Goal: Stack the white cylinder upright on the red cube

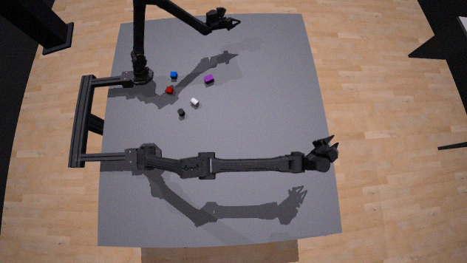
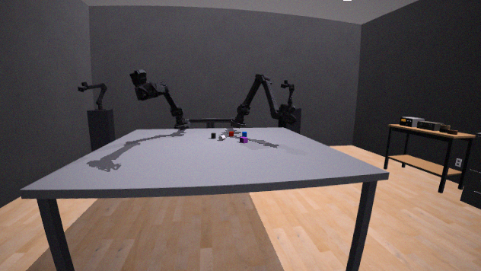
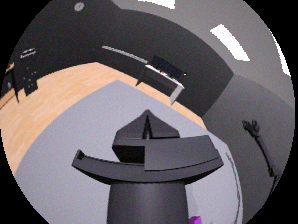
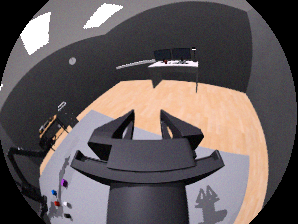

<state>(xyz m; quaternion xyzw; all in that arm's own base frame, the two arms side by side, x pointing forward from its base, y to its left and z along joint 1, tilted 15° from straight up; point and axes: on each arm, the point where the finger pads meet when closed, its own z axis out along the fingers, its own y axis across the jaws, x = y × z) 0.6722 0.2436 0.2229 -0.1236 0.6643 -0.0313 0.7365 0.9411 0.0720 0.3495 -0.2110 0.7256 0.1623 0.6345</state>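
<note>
The white cylinder (image 1: 194, 101) rests on the grey table and seems to lie on its side; it also shows in the exterior view (image 2: 222, 137). The red cube (image 1: 169, 89) sits a short way from it, nearer the arm bases, and shows in the exterior view (image 2: 231, 133). My left gripper (image 1: 230, 24) is shut and empty, held high over the table's far edge, well away from both. My right gripper (image 1: 326, 142) is open and empty, stretched out high at the table's opposite side. The left wrist view shows shut fingers (image 3: 149, 117); the right wrist view shows spread fingers.
A blue cube (image 1: 174, 74), a purple cube (image 1: 208, 78) and a dark cylinder (image 1: 181, 111) stand around the red cube and white cylinder. The black arm mounting frame (image 1: 83, 122) borders one table edge. A wooden side table (image 2: 430, 145) stands off to one side.
</note>
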